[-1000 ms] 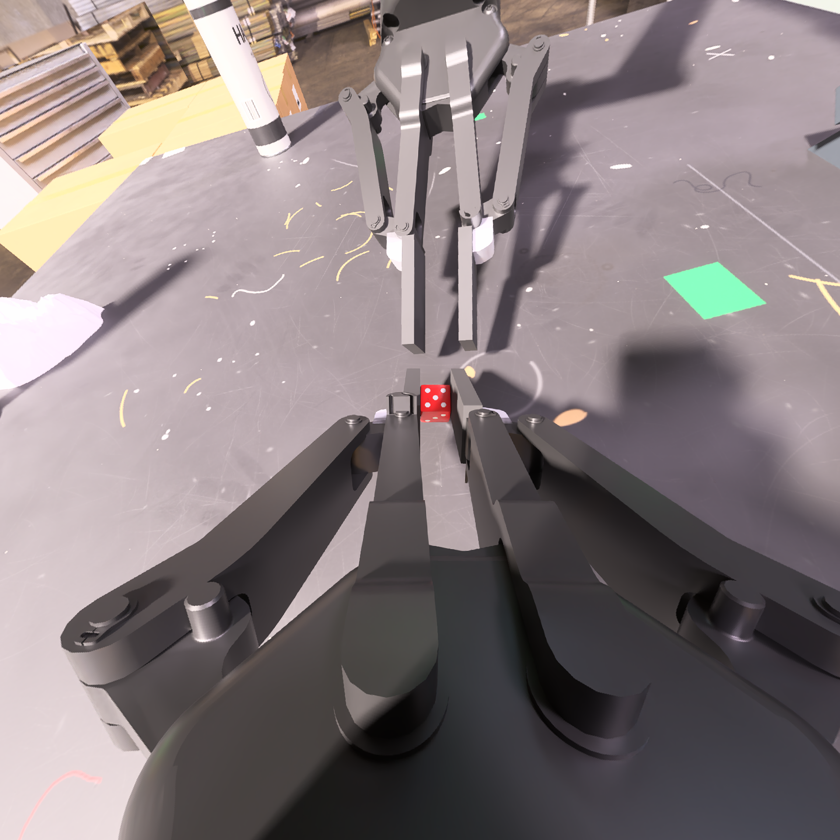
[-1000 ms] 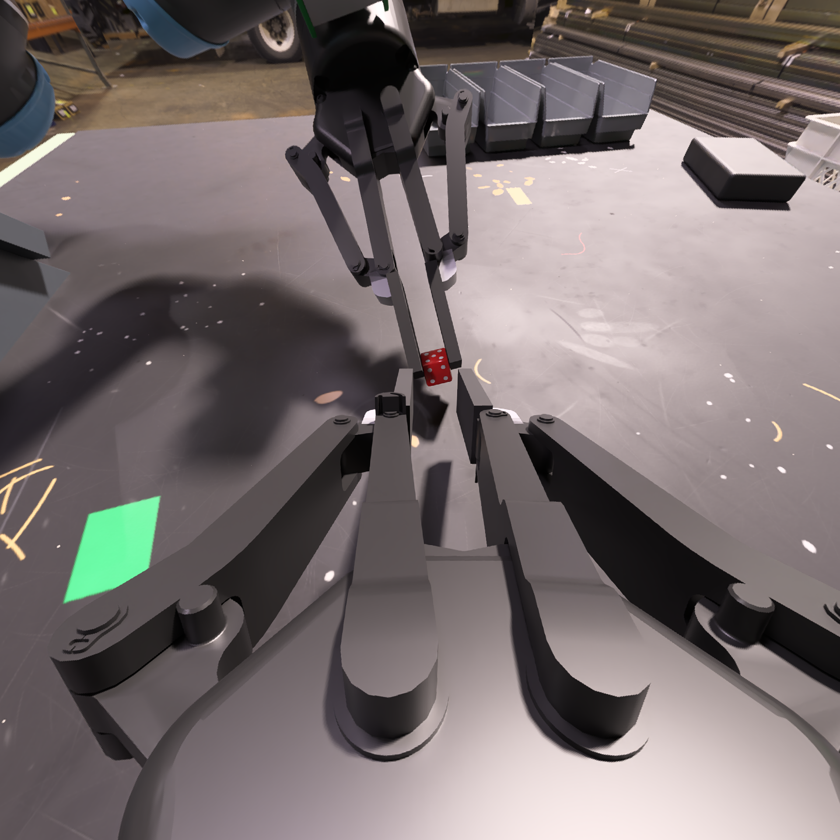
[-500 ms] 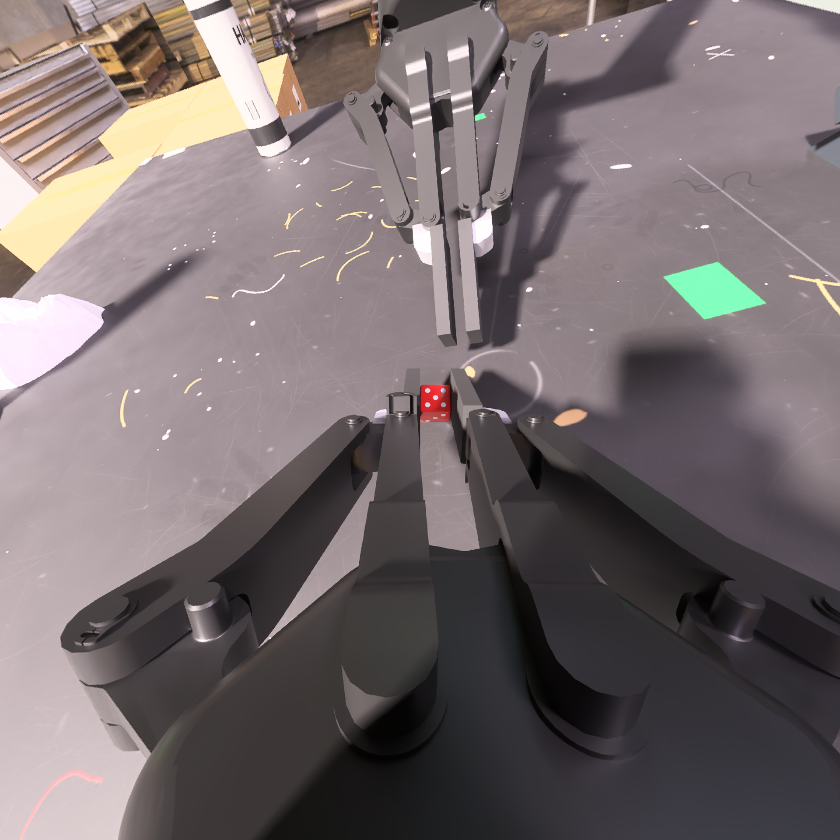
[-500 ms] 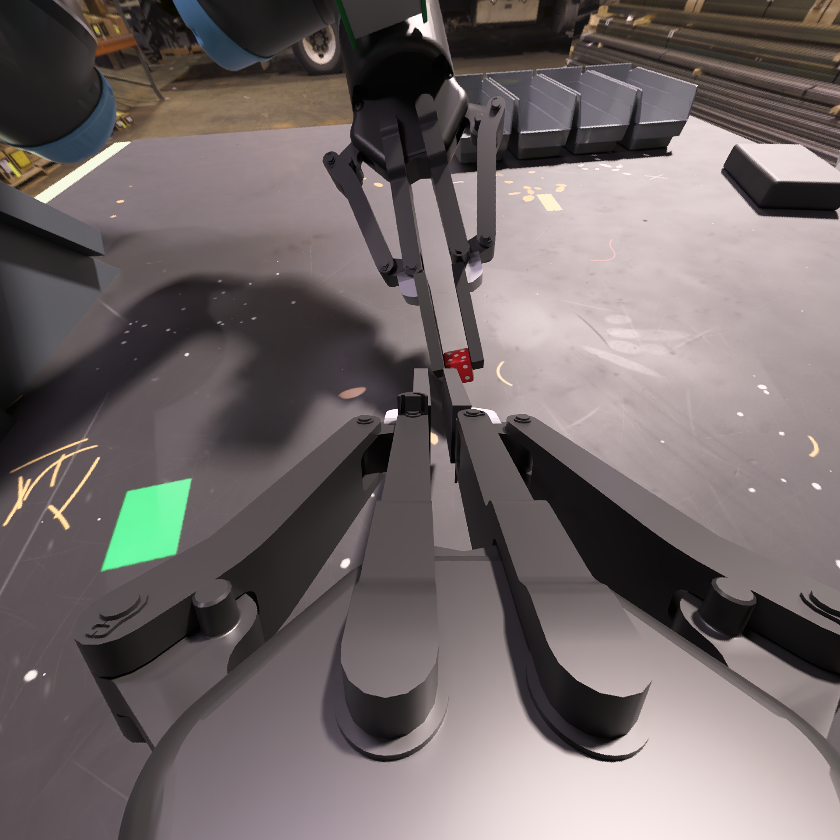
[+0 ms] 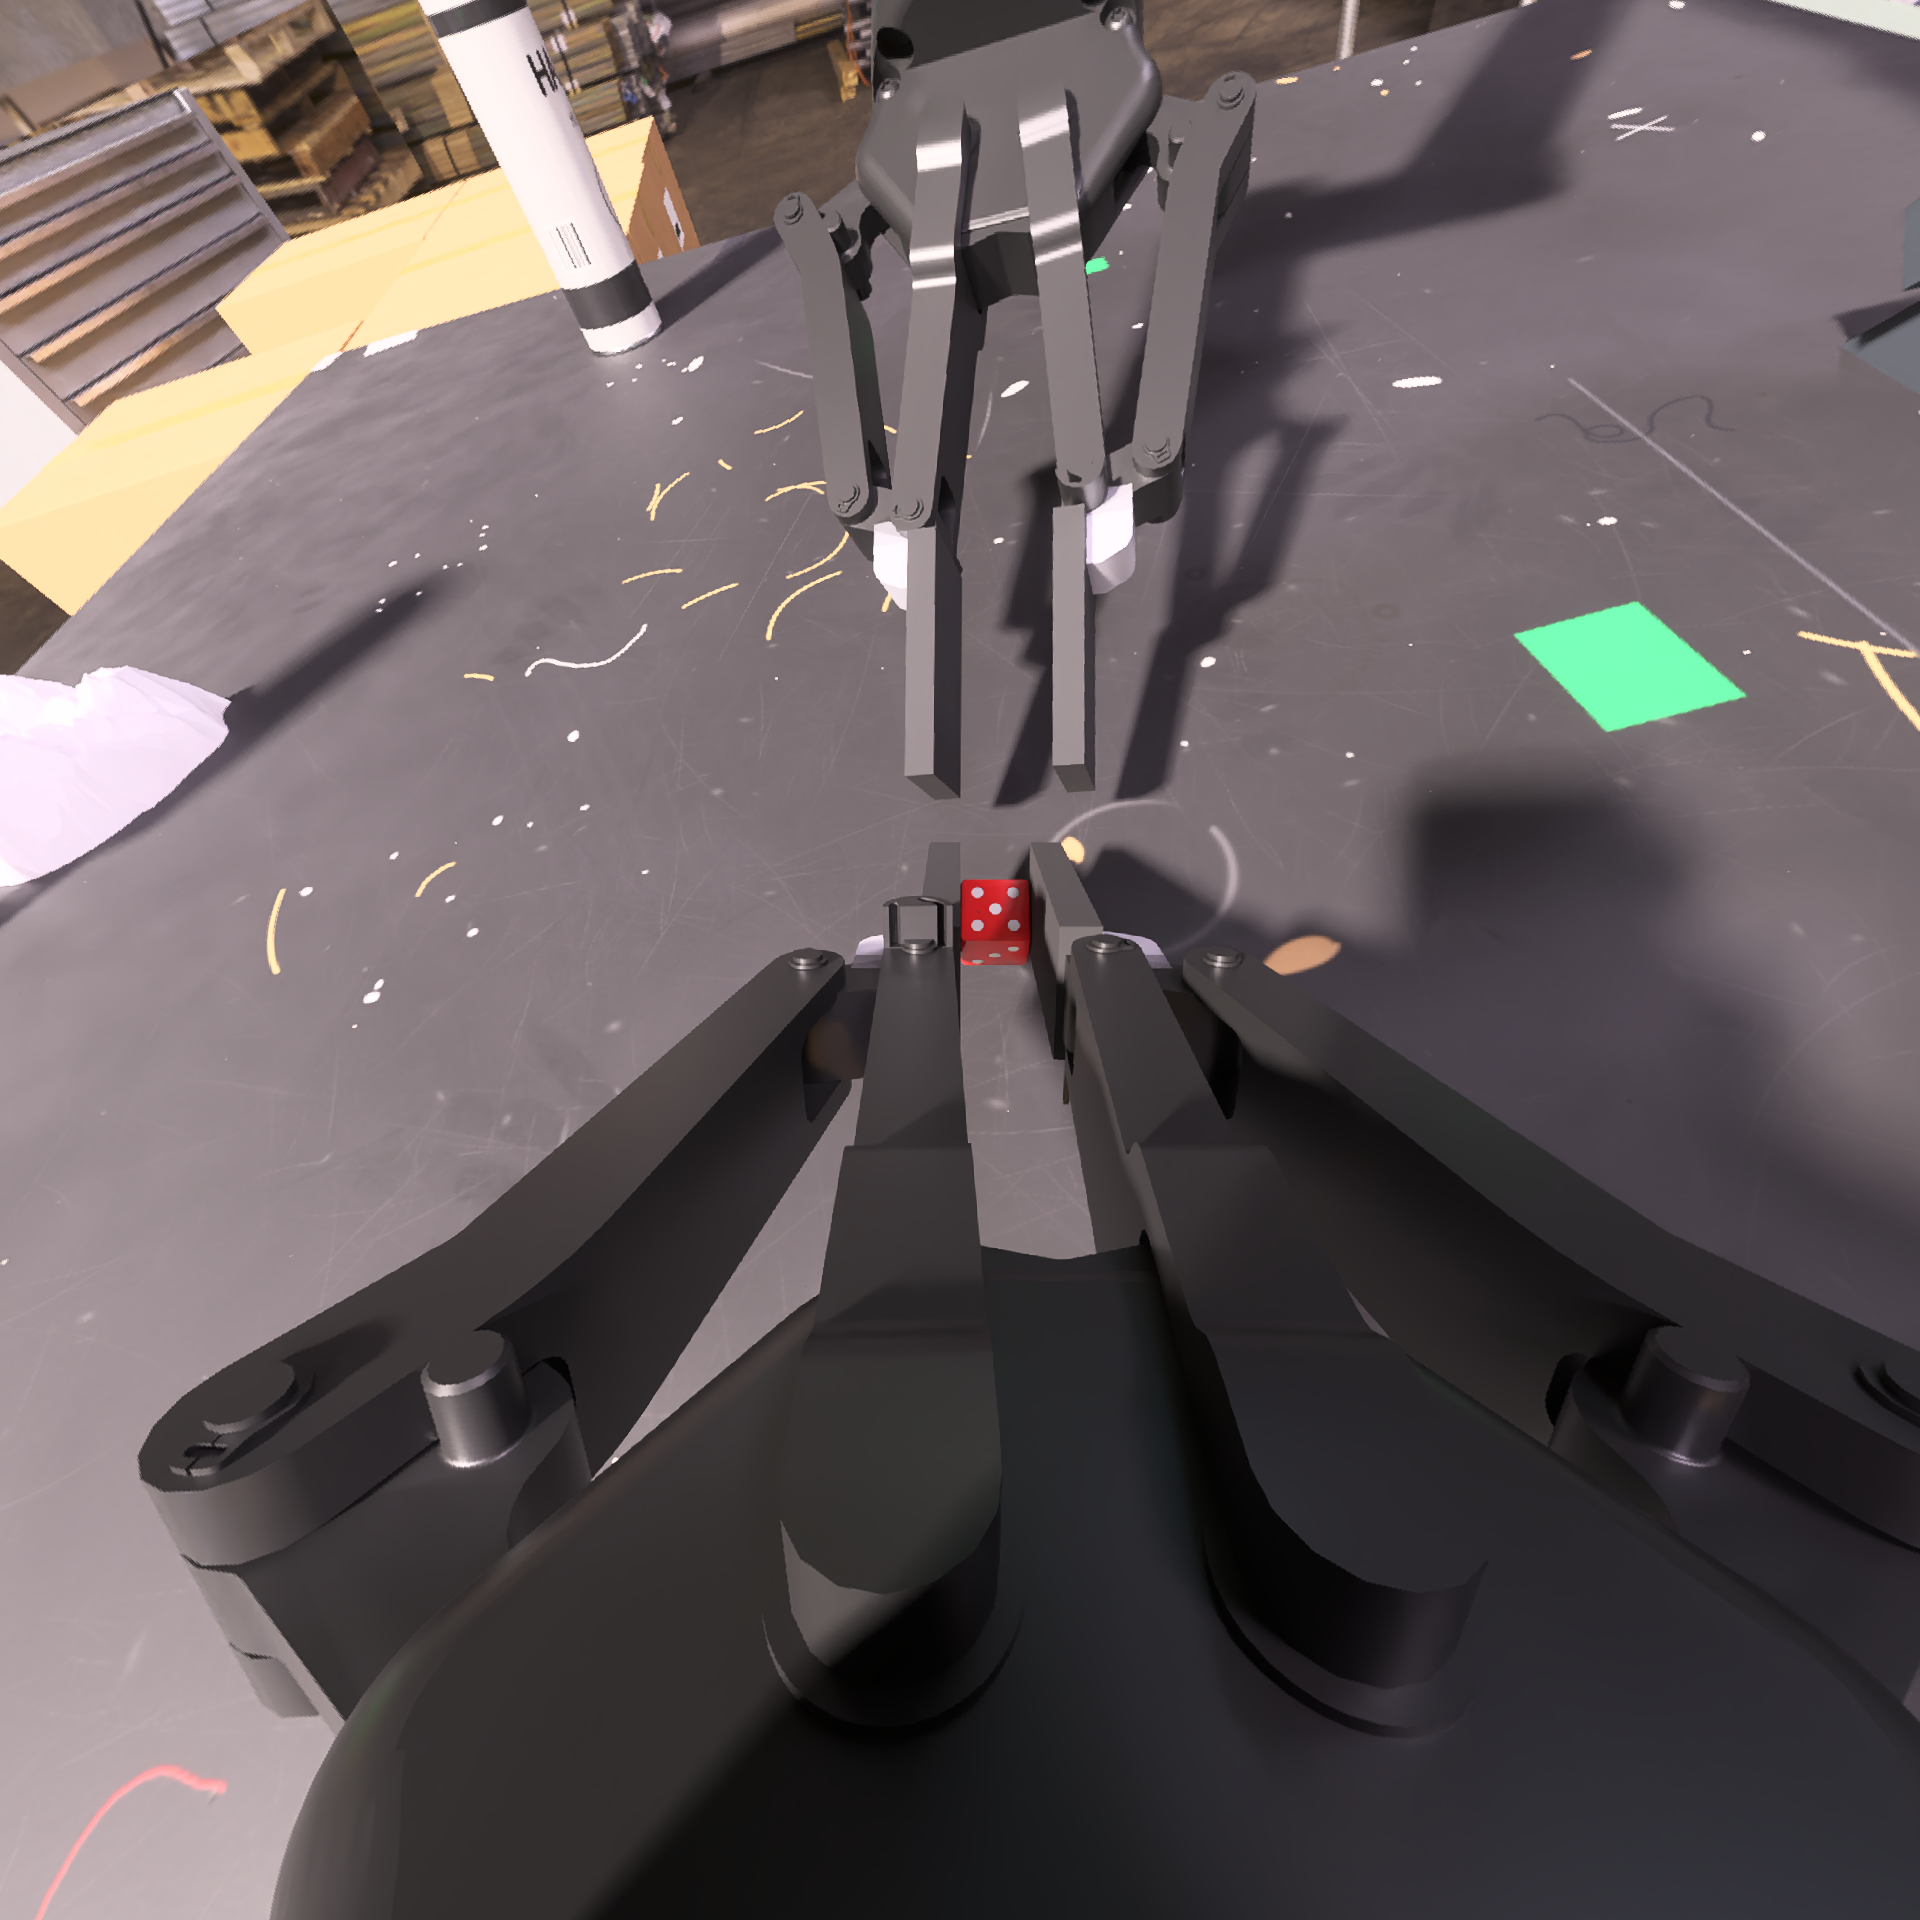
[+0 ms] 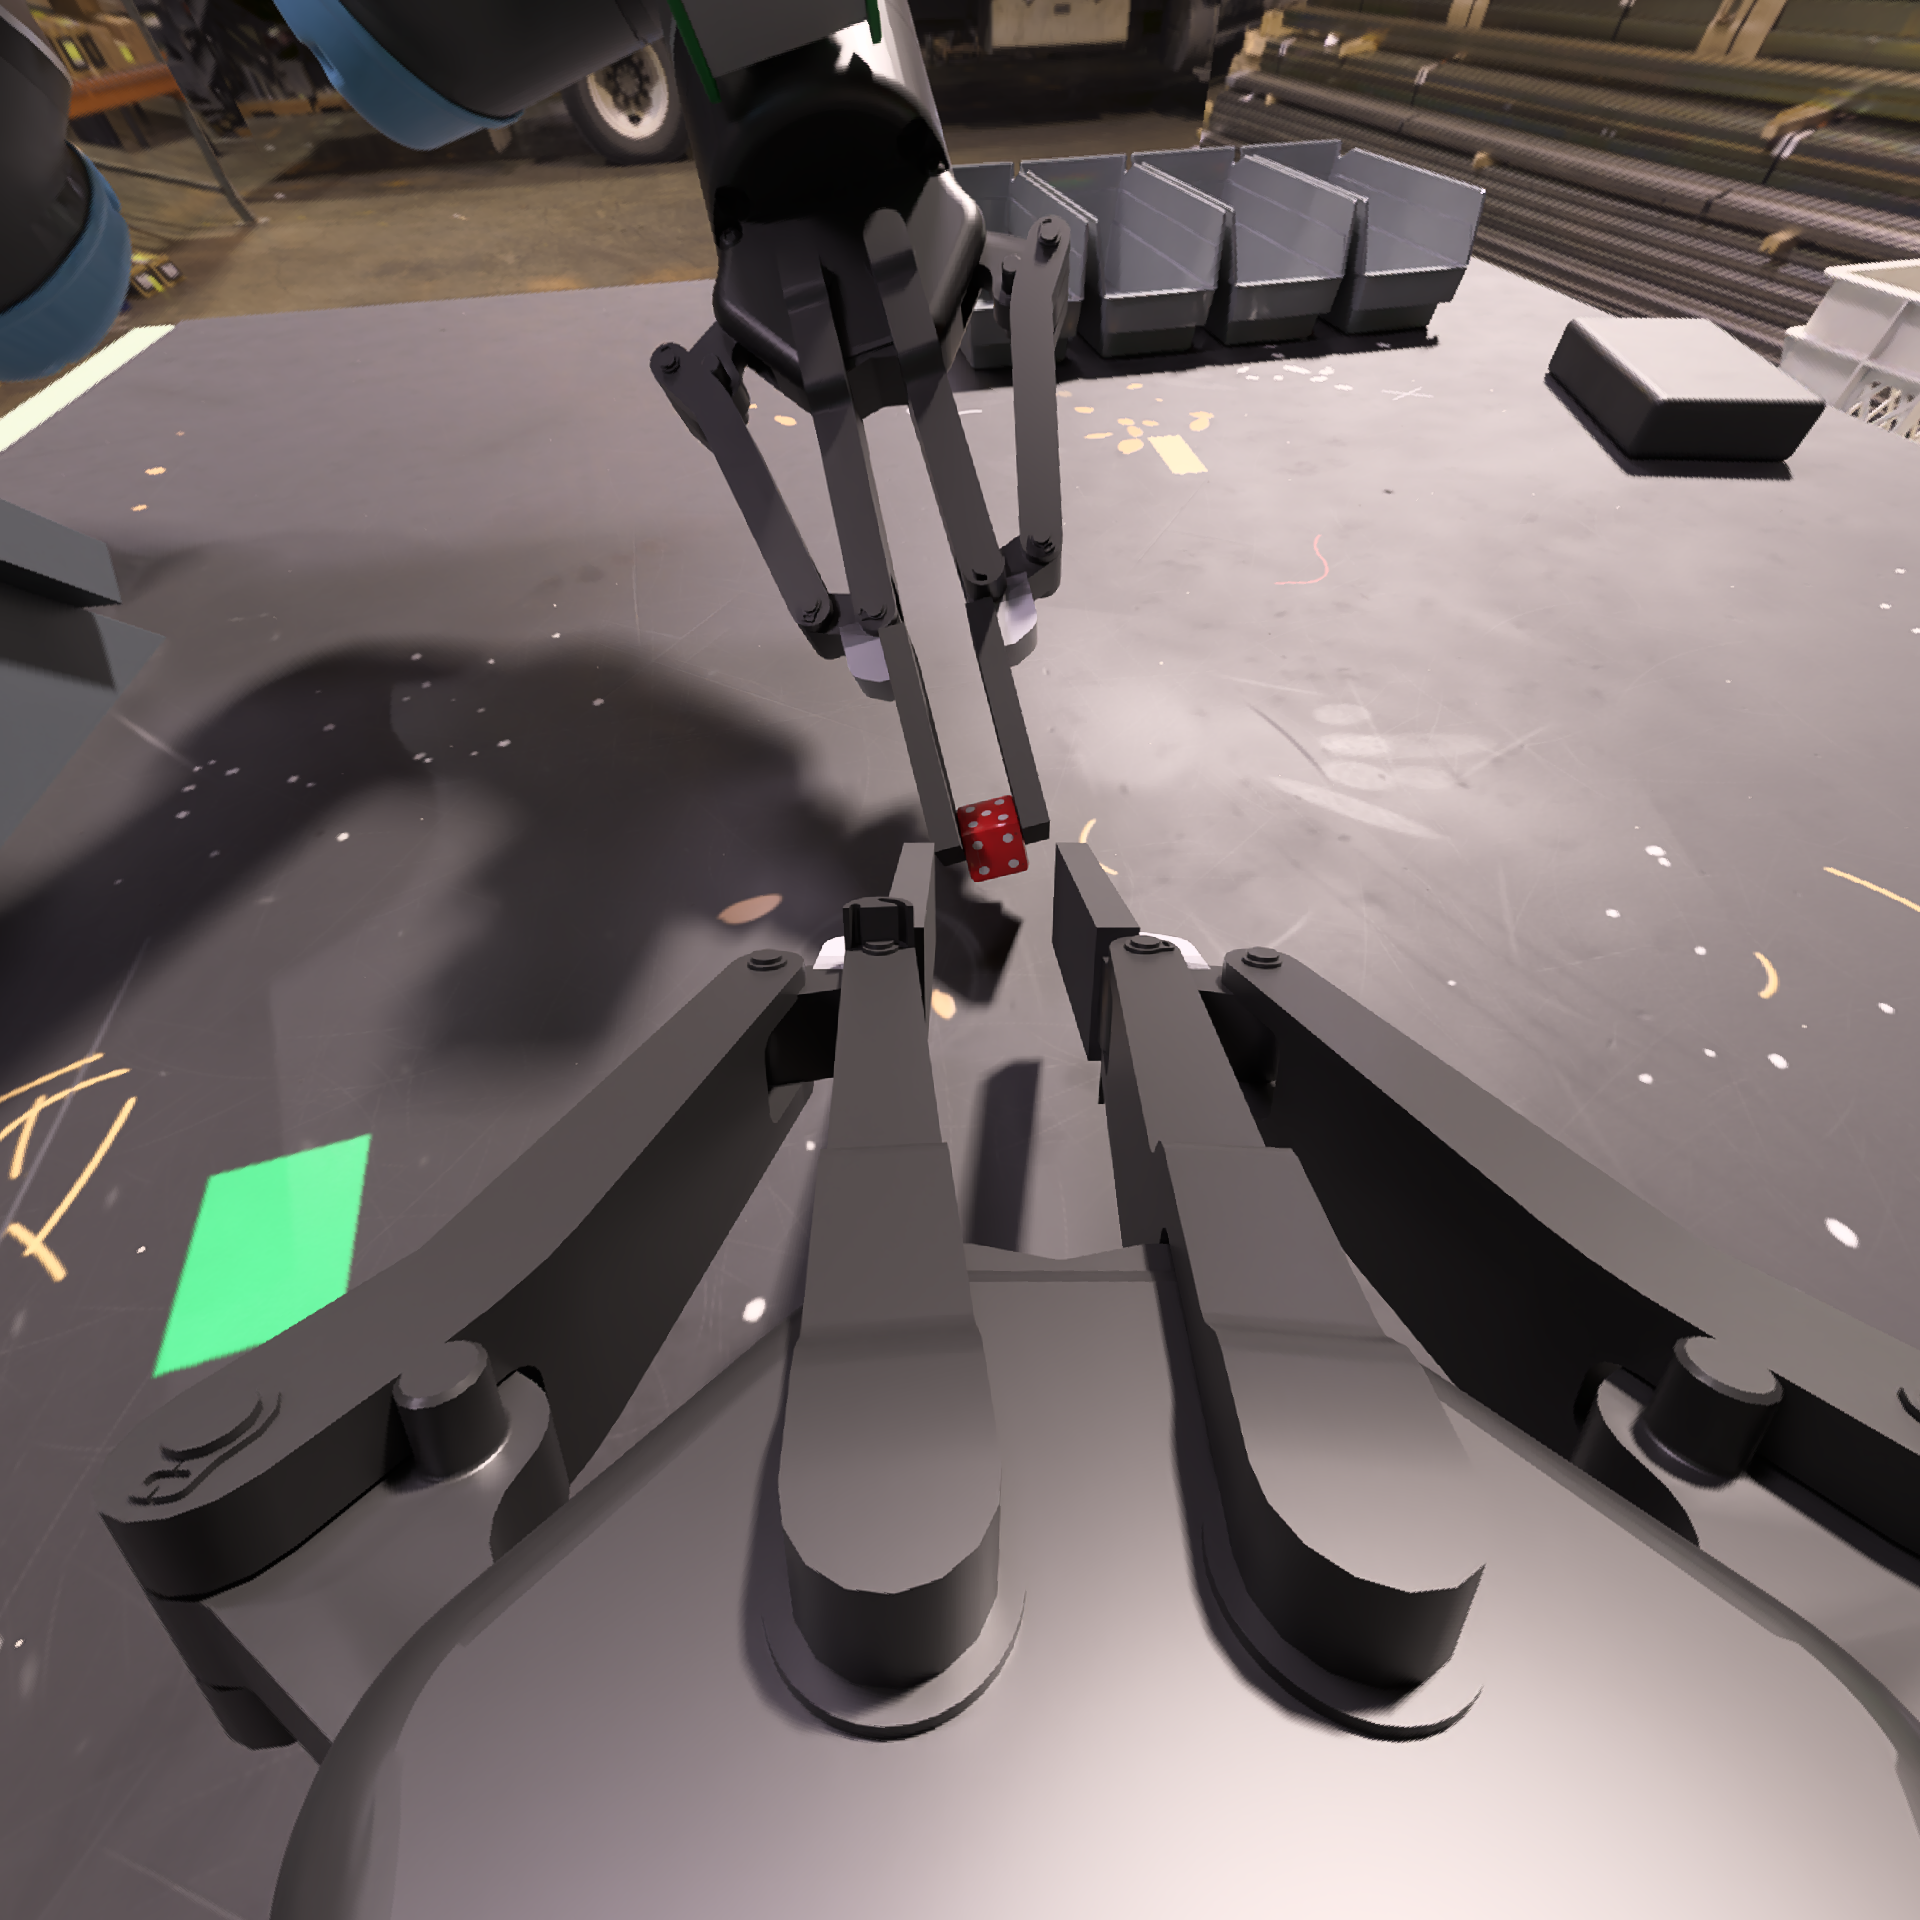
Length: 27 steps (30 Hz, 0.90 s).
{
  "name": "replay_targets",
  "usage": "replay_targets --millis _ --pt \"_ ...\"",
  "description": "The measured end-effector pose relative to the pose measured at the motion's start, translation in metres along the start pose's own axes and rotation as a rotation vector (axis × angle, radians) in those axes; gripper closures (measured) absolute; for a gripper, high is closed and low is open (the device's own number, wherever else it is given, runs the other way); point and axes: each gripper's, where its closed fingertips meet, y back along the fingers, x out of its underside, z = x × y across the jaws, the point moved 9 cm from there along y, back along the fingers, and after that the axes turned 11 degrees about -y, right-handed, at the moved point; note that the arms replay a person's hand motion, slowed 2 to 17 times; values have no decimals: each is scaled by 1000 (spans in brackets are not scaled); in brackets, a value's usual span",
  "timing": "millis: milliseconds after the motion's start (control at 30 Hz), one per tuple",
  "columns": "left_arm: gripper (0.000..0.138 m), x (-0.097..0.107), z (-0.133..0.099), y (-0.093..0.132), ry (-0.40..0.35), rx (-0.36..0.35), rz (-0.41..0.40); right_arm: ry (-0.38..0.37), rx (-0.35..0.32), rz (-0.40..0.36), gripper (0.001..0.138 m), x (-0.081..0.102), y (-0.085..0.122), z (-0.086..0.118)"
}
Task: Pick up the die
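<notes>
The die point(image 5: 994, 908) is a small red cube with white dots. My left gripper point(image 5: 997, 883) is shut on it, one fingertip on each side. In the right wrist view the die point(image 6: 990, 837) sits between the left gripper's point(image 6: 992, 836) long fingers, a little above the dark table point(image 6: 1455, 790), with a shadow beneath. My right gripper point(image 6: 1000, 883) is open and empty, its tips just short of the die. In the left wrist view it point(image 5: 1003, 777) hangs opposite, pointing down just beyond the die.
A green patch point(image 5: 1626, 665) lies on the table to the right in the left wrist view. A white post point(image 5: 566, 208), yellow boxes and a white crumpled lump point(image 5: 94, 758) are at the left. Grey bins point(image 6: 1247, 249) and a dark box point(image 6: 1683, 400) stand at the far edge.
The right gripper's fingers came nearly together half a second ago and have spread apart again. The left gripper has stayed shut on the die in the same place.
</notes>
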Motion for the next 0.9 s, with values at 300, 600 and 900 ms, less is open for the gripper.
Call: replay_targets --millis 300,600,900 --pt "121 0 0 0 -1 0 0 24 -3 39 106 1 -4 2" --pt "121 0 0 0 -3 1 -2 29 -78 35 131 2 1 6" --pt "121 0 0 0 -2 2 -1 -6 -77 5 134 2 5 3"
